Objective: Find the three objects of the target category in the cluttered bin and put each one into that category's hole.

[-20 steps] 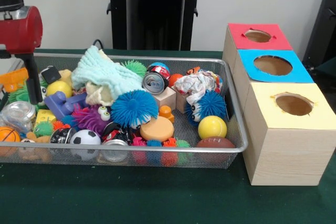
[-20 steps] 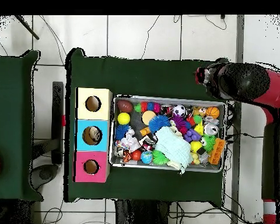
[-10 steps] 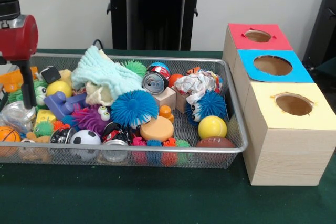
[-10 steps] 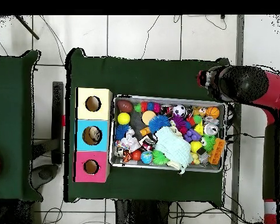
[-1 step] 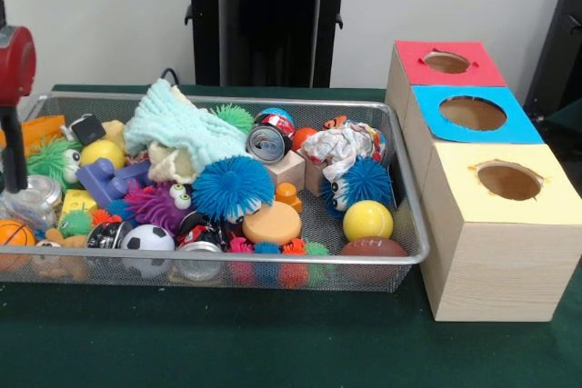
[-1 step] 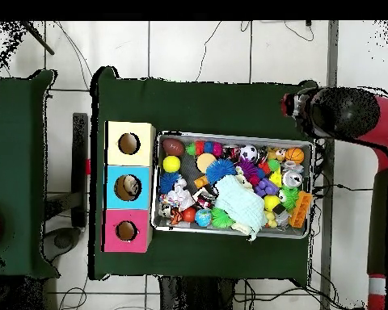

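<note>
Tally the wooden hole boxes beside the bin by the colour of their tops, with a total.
Red-topped box: 1
Blue-topped box: 1
Yellow-topped box: 1
Total: 3

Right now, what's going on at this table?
The red arm sits off one end of the wire bin, out past its rim, and holds nothing that shows. The bin is packed with toys: a blue spiky ball, a yellow ball, a small football, a pale green cloth. Beside the bin stand three boxes with round holes, topped red, blue and yellow. Something lies inside the blue one.
</note>
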You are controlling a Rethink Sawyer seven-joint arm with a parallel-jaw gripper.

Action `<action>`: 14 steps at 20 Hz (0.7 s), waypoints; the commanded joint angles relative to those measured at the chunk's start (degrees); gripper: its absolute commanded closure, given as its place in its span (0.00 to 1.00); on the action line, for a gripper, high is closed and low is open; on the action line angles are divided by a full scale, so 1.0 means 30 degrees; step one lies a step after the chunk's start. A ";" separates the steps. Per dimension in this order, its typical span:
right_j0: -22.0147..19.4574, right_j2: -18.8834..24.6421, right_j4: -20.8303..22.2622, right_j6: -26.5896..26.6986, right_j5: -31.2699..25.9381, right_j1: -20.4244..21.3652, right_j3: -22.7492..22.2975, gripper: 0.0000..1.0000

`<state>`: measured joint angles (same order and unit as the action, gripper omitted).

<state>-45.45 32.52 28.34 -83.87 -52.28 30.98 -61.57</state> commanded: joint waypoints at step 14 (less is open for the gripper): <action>-0.0129 -0.0388 0.1227 0.3489 -0.0242 -0.1176 -0.1684 0.00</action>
<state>-45.44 32.46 28.97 -83.87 -52.28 29.44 -61.36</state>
